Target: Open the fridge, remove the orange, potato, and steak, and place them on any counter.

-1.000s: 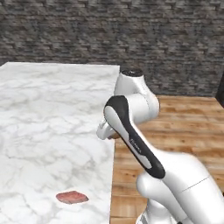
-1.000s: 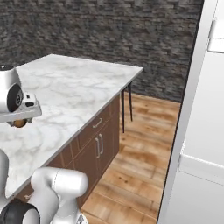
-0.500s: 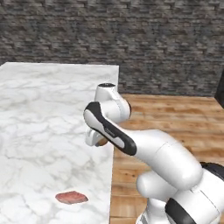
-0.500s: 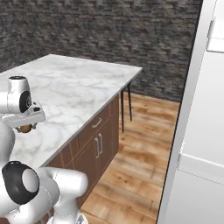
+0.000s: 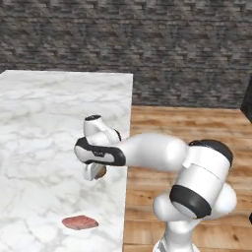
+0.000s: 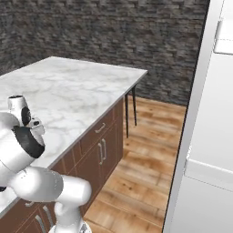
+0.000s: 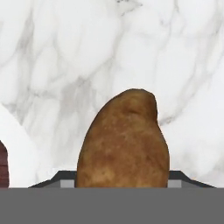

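The brown potato (image 7: 124,140) sits between my gripper (image 7: 122,183) fingers, which are shut on its lower part, over the white marble counter (image 7: 65,48). In the left base view my gripper (image 5: 96,172) hangs low over the counter (image 5: 39,113) near its right edge, and a bit of the potato (image 5: 102,172) shows under the hand. The pinkish-red steak (image 5: 79,222) lies flat on the marble, nearer the camera than the gripper. The orange is out of view.
The counter (image 6: 77,86) tops brown cabinets with drawers and doors (image 6: 102,148), above a wooden floor (image 6: 141,173). A tall light grey fridge panel (image 6: 207,136) stands at the right. A dark stone wall (image 5: 147,44) runs behind.
My arm has swung left and down across the counter's right edge, carrying the potato lower toward the marble. The steak has not moved.
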Available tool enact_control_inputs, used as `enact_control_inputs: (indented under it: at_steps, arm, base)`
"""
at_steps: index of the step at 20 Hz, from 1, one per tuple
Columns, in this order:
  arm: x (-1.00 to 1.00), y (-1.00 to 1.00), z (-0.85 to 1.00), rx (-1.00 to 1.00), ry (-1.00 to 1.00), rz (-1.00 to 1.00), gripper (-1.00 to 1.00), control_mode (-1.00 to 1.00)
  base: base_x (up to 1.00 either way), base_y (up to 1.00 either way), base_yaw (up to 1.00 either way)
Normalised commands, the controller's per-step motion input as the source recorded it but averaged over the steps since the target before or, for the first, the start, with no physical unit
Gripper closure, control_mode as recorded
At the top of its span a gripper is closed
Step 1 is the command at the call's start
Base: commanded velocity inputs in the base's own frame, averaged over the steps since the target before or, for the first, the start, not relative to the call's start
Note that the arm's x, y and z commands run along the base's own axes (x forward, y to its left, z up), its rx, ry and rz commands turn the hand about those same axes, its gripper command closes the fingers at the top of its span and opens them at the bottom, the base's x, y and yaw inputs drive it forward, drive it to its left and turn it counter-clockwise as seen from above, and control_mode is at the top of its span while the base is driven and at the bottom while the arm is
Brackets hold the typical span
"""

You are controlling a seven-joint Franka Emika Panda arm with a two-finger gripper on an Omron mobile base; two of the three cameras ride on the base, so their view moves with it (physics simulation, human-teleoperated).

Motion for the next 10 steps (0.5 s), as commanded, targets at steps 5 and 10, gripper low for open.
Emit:
enact_control_inputs:
  at_steps: [5, 10]
  arm:
    - [0.36, 0.18, -0.62, 0.0, 0.11, 0.17, 1.0, -1.0]
    - [0.13, 0.29, -0.47, 0.0, 0.01, 0.12, -1.0, -1.0]
  base:
    - [0.0, 0.0, 0.0]
    - [0.0, 0.0, 0.0]
